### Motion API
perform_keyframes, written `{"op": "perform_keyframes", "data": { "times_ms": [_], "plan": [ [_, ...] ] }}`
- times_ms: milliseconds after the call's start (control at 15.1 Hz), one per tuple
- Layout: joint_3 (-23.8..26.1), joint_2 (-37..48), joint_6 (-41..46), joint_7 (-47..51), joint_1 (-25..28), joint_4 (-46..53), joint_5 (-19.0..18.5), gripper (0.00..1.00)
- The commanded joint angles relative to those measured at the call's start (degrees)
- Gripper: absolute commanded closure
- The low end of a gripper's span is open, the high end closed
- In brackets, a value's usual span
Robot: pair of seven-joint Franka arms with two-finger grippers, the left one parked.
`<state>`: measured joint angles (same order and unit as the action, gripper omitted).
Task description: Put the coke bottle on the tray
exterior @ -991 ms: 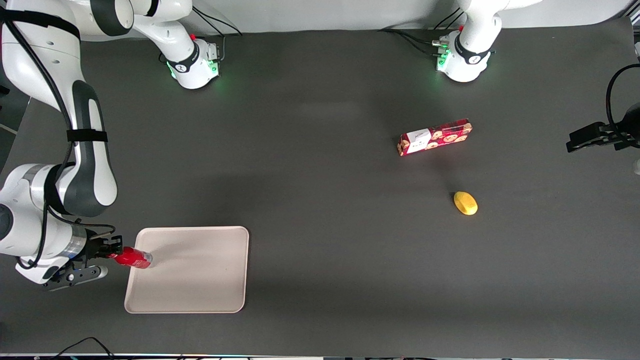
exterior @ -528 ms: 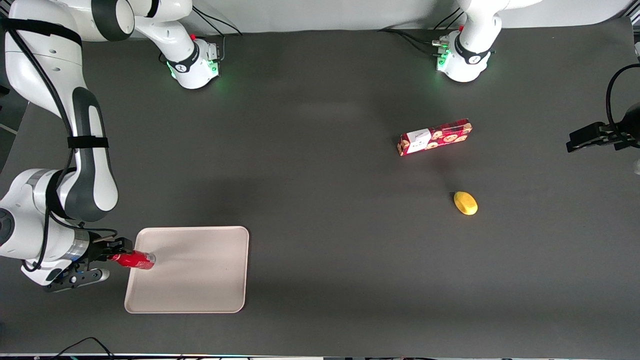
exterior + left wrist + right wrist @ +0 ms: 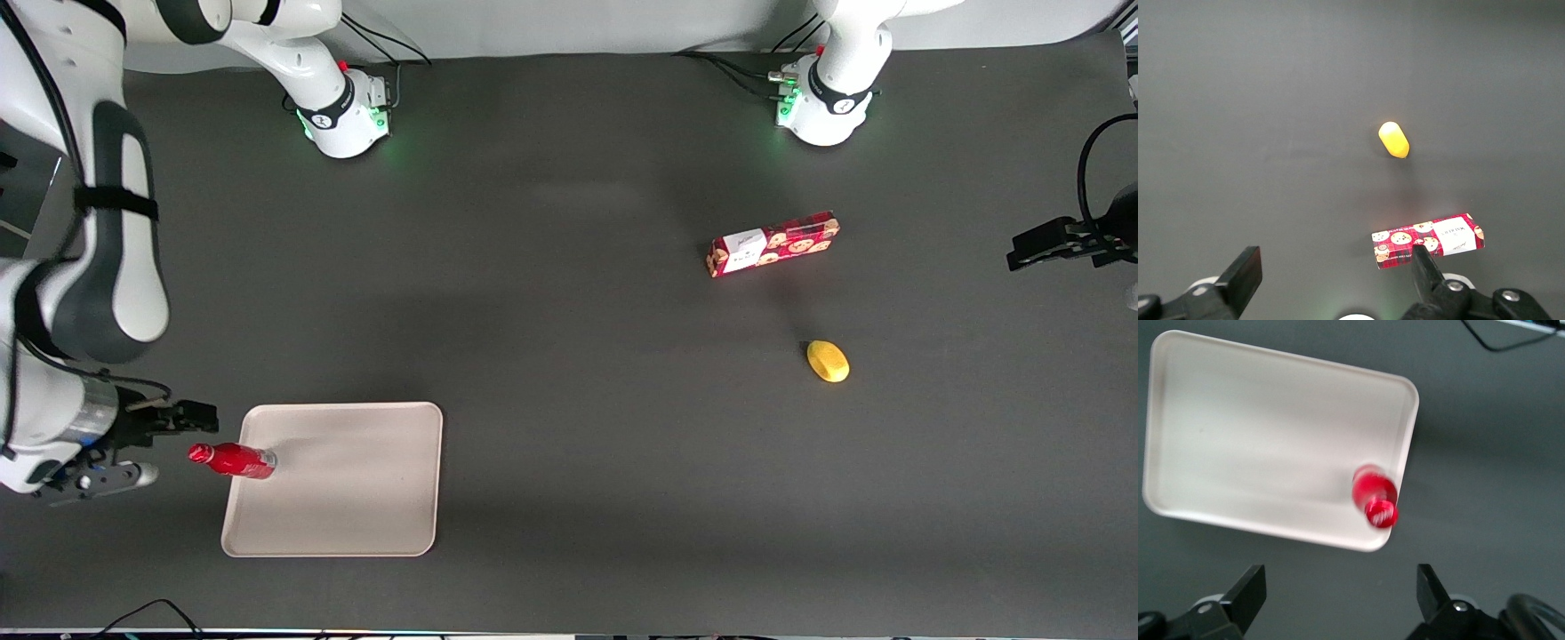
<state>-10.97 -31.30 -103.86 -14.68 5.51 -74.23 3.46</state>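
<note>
The tray (image 3: 356, 498) lies flat on the dark table (image 3: 569, 400) toward the working arm's end, its whole outline in sight from the front, while the right wrist view (image 3: 1238, 433) shows it whole but soft with motion blur. The coke bottle (image 3: 233, 460) stands on the tray just inside the rim of the short edge nearest the working arm; from the front its neck and cap reach out past that rim over the table, and in the right wrist view (image 3: 1374, 495) it is seen nearly end-on, cap toward the camera, so its white marks are hard to make out. The gripper (image 3: 147, 444) hangs off the tray's short edge, near the bottle's cap but apart from it, its fingers spread wide with nothing between them; the arm's upper part is cut off at the frame's edge. Well apart, toward the parked arm's end, a long red cookie box (image 3: 772, 244) lies flat, and a small yellow object (image 3: 828, 361) sits nearer the front camera than the box. In the left wrist view the box (image 3: 1428, 241) is partly covered by a dark finger.
</note>
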Motion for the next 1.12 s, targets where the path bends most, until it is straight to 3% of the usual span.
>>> {"op": "perform_keyframes", "data": {
  "times_ms": [0, 132, 264, 594, 1057],
  "plan": [
    [0.68, 7.46, 11.36, 6.05, 0.55, -1.36, 0.5, 0.0],
    [1.82, 12.46, 16.04, 9.56, 0.64, -5.11, -0.63, 0.0],
    [5.93, 20.79, 15.36, 13.07, 0.55, -14.84, -4.93, 0.0],
    [9.12, 38.05, 0.79, 19.94, 0.38, -40.01, -5.39, 0.0],
    [8.07, 33.5, 3.3, 23.11, -0.5, -28.8, -4.42, 0.0]
  ]
}}
